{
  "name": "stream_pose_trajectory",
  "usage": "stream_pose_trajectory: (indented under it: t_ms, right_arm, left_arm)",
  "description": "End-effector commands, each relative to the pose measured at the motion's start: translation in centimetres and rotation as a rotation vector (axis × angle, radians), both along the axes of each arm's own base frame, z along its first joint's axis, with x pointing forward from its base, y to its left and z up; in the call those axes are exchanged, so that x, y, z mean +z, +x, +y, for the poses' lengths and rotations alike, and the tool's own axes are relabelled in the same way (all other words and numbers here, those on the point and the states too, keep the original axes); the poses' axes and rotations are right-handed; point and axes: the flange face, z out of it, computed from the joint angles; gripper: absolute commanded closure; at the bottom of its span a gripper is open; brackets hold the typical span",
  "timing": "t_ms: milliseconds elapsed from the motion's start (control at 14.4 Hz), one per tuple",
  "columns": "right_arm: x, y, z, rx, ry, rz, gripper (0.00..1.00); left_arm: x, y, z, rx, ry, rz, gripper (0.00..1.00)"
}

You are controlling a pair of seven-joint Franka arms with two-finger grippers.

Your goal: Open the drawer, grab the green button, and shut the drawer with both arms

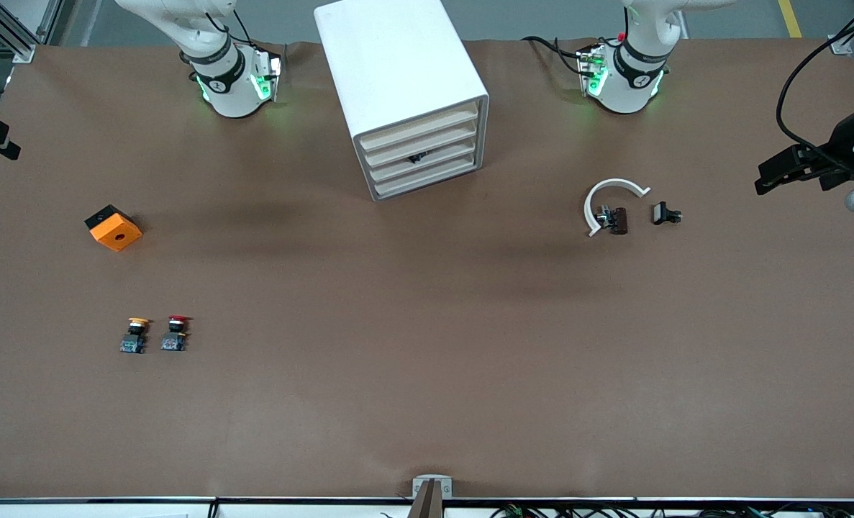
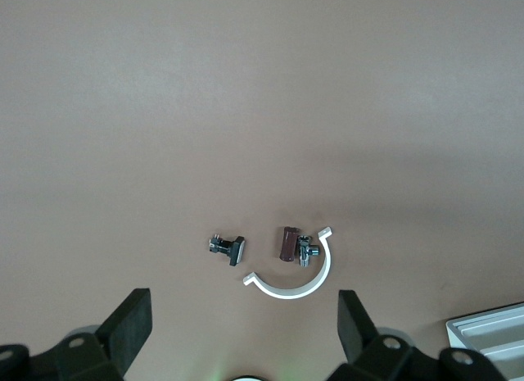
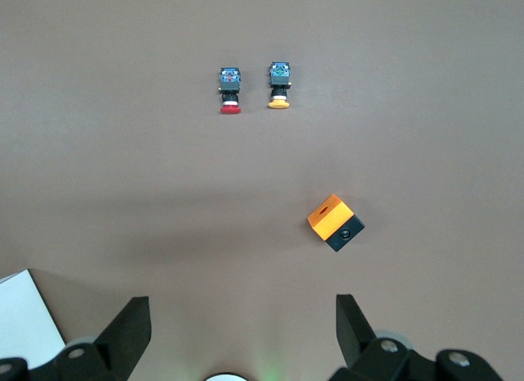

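Note:
The white cabinet stands mid-table near the arms' bases, its four drawer fronts facing the front camera. The third drawer is shut, with a small dark spot on its front. The green-capped button is hidden. My left gripper hangs open and empty, high over the table near a white C-shaped ring. My right gripper hangs open and empty, high over the table near an orange block. Both grippers show in the front view; the arms' lower parts do too.
Toward the left arm's end lie the white ring, a brown metal part and a small black part. Toward the right arm's end lie the orange block, a yellow-capped button and a red-capped button.

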Motion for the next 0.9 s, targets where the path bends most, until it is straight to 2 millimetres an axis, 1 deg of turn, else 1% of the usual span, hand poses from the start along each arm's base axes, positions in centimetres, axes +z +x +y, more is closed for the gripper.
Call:
stream_pose_trajectory:
  t_ms: [0, 416, 485, 623, 831]
  right_arm:
    - [0.3, -0.8, 0.1, 0.002, -0.021, -0.006, 0.0]
    - [0.3, -0.8, 0.2, 0.003, -0.02, -0.004, 0.0]
    - [0.3, -0.8, 0.1, 0.002, -0.02, -0.004, 0.0]
    - [0.3, -0.8, 0.0, 0.0, -0.02, -0.004, 0.0]
    - [0.3, -0.8, 0.1, 0.002, -0.02, -0.004, 0.0]
  left_arm:
    - [0.4, 0.1, 0.4, -0.029, 0.009, 0.007, 0.0]
    - [0.7, 0.2, 0.1, -0.022, -0.004, 0.0, 0.0]
    - [0.3, 0.5, 0.1, -0.02, -0.004, 0.007, 0.0]
    - [0.0, 0.6, 0.0, -0.02, -0.006, 0.012, 0.0]
    - [-2.6, 1.9, -0.1, -0.012, -0.025, 0.057, 0.0]
